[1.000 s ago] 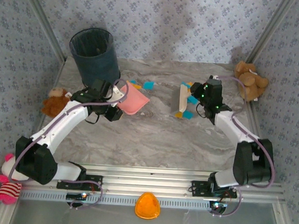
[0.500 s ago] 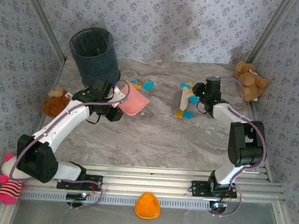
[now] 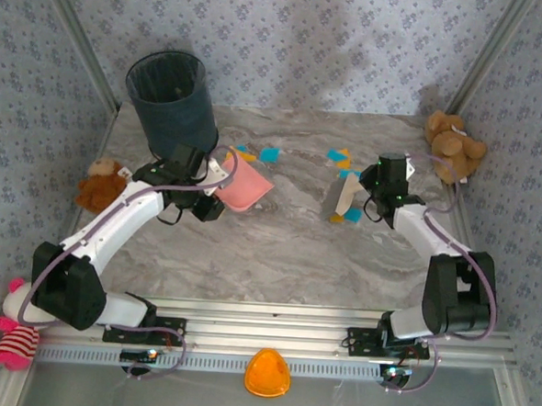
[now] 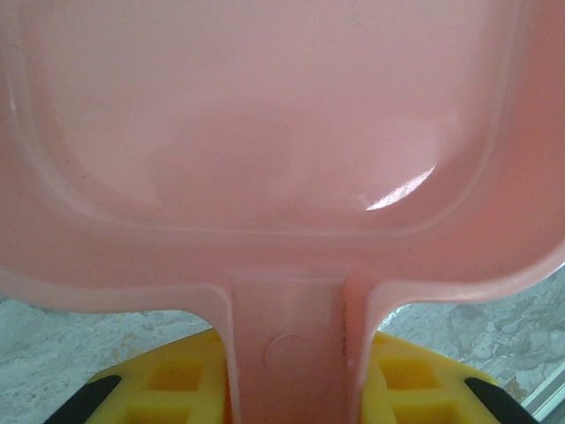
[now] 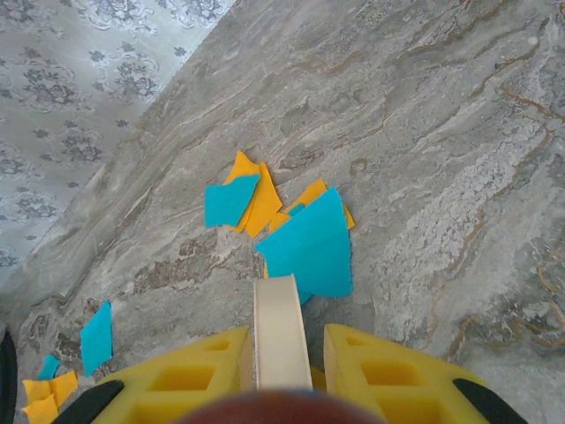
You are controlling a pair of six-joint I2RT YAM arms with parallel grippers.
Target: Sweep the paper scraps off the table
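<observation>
On the marbled table [image 3: 277, 249], my left gripper [image 3: 206, 177] is shut on the handle of the pink dustpan [image 3: 243, 183], which tilts toward the middle. The left wrist view has the pan [image 4: 265, 132] close up, its handle between my yellow fingers [image 4: 168, 389]. My right gripper [image 3: 373, 186] is shut on a cream sweeper bar [image 3: 341, 198]. Cyan and orange paper scraps lie by the dustpan [image 3: 258, 153], behind the bar [image 3: 338, 156] and at its near end [image 3: 351, 214]. Ahead of the bar [image 5: 281, 331], scraps [image 5: 305, 238] cluster, with more at the left [image 5: 97, 336].
A dark blue bin [image 3: 172, 96] stands at the back left, just behind my left arm. Plush toys sit at the table's edges: a bear [image 3: 454, 145] back right, a brown one [image 3: 102, 183] left. Ribbed metal rails [image 3: 273, 318] run along the near edge.
My right gripper has shifted right and slightly nearer, dragging the cream bar with it and tilting it. Scraps beside the bar have shifted. The left arm and dustpan have barely moved.
</observation>
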